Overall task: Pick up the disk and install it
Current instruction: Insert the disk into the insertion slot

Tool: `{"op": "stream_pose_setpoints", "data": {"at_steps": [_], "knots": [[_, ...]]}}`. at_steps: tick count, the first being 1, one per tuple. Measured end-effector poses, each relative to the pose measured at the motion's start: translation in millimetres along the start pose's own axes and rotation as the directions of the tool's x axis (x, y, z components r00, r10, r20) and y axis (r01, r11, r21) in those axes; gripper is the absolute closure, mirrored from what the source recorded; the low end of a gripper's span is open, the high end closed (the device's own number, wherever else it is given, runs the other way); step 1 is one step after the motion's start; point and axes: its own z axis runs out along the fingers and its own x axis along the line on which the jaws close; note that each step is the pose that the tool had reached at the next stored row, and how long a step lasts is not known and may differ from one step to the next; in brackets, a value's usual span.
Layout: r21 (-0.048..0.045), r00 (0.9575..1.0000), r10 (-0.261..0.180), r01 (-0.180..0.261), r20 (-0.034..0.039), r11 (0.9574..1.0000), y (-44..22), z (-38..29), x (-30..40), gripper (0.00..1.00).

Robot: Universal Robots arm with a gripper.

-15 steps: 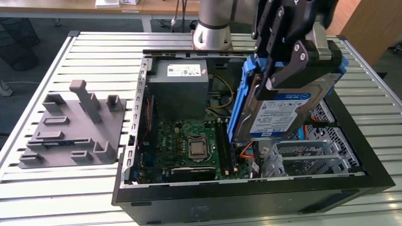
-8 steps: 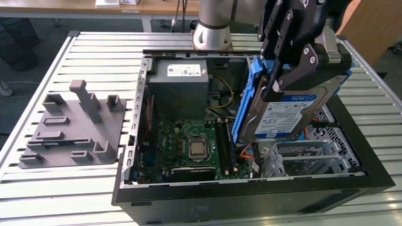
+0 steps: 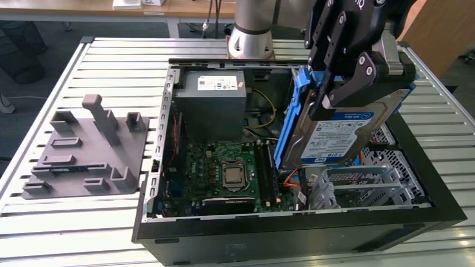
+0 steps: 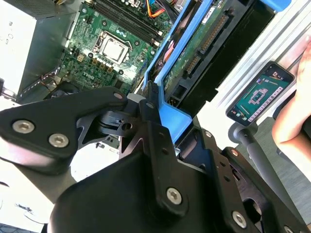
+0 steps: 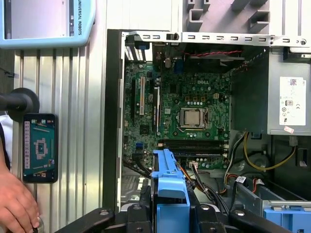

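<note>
The gripper point(image 3: 347, 92) was clamped on the disk point(image 3: 337, 139), which hung tilted over the open computer case point(image 3: 297, 239), above the drive cage point(image 3: 367, 183); a misaligned carrier would likely snag the orange cables point(image 3: 291, 179) or jam; the first wrist view added a person's hand point(image 5: 17, 206) beside a phone point(image 5: 40, 148).

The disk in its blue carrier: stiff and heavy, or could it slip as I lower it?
Probably stiff and dense: the disk is a metal-bodied slab, hanging tilted without sagging. The blue carrier looks like smooth plastic, so it may flex or slip where the pincer clamps it. Likely shock-sensitive: its exposed circuit board shows underneath in the second wrist view.
</note>
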Motion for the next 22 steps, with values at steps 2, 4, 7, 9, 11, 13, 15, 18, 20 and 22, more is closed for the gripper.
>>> {"op": "stream_pose_setpoints", "data": {"at_steps": [2,4,7,9,11,13,15,18,20,22], "knots": [[0.0000,1.0000,0.000,0.000,0.0001,1.0000,0.0,0.1,0.4,0.64],[0.0000,1.0000,0.000,0.000,-0.0001,1.0000,-0.1,0.1,1.8,0.64],[0.0000,1.0000,0.000,0.000,0.0001,1.0000,-1.4,0.8,5.7,0.64],[-0.0001,1.0000,0.000,0.000,0.0001,1.0000,-6.6,1.5,7.1,0.64],[-0.0003,1.0000,0.000,0.000,0.0006,1.0000,-13.5,2.4,7.9,0.64],[-0.0006,1.0000,0.000,0.000,0.0006,1.0000,-20.5,3.6,8.3,0.64],[-0.0006,1.0000,0.000,0.000,0.0009,1.0000,-27.8,5.1,8.6,0.64],[-0.0008,1.0000,0.000,0.000,0.0007,1.0000,-35.6,6.7,8.8,0.64],[-0.0008,1.0000,0.000,0.000,0.0006,1.0000,-35.9,6.7,8.9,0.64],[-0.0007,1.0000,0.000,0.000,0.0008,1.0000,-35.9,6.9,8.9,0.64]]}}
